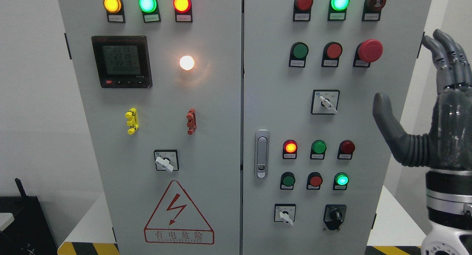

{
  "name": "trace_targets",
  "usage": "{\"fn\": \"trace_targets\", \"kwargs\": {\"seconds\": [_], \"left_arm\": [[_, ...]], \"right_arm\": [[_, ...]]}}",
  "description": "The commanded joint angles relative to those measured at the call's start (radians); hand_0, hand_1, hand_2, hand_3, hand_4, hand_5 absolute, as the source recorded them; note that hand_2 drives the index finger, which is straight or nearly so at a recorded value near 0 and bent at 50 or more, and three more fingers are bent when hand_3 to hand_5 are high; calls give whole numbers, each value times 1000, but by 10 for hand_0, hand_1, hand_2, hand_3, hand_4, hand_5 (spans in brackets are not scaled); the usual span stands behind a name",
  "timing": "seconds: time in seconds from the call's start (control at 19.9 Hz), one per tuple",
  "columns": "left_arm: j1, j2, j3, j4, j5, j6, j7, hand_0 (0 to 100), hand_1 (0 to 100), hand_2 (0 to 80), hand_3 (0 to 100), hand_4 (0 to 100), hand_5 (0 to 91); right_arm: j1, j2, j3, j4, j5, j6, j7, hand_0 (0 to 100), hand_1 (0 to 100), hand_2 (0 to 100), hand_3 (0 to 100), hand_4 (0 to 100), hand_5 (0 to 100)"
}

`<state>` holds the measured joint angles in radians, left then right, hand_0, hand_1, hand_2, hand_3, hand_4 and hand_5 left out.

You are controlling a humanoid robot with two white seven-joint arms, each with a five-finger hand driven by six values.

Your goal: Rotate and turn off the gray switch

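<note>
The cabinet carries several rotary selectors with pale gray handles, and picking the wrong one is the chief risk: the task sentence does not say which. From the left, one gray switch (165, 161) sits low on the left door above the red warning triangle (179, 212), its handle pointing down-right. Above it, the yellow clip (131, 121) and red clip (191, 121) protrude and can catch a passing finger. Across the door seam, the latch handle (261, 153) stands beside a second selector (285, 214) low on the right door; the black knob (335, 215) just beside it invites a mistaken grasp. A third selector (326, 102) sits higher, below the red mushroom button (370, 50), which a raised hand can strike by accident. The right hand (431, 111) hangs off the cabinet's right edge, fingers extended and apart, thumb splayed, holding nothing and touching no switch. Its nearest candidate is judged to be the third selector. The left hand is not visible.
</note>
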<state>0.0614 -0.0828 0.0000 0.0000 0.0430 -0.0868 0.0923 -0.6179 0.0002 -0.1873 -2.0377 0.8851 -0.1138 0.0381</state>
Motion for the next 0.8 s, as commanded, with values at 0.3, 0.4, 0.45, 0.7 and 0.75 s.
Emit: {"fn": "trace_targets", "kwargs": {"seconds": [0.3,0.4,0.45,0.7,0.75], "left_arm": [[0,0,-2,14,0,-1,0,120,389,0,0,0,0],[0,0,-2,14,0,-1,1,120,389,0,0,0,0],[0,0,-2,14,0,-1,1,120,389,0,0,0,0],[0,0,-2,14,0,-1,0,120,389,0,0,0,0],[0,0,-2,14,0,-1,1,120,389,0,0,0,0]], "right_arm": [[0,14,3,2,0,0,-6,368,306,25,23,0,0],[0,14,3,2,0,0,-6,367,307,25,23,0,0],[-2,14,3,2,0,0,-6,367,307,25,24,0,0],[-3,12,2,2,0,0,-6,366,308,27,34,0,0],[-3,12,2,2,0,0,-6,366,308,28,35,0,0]]}}
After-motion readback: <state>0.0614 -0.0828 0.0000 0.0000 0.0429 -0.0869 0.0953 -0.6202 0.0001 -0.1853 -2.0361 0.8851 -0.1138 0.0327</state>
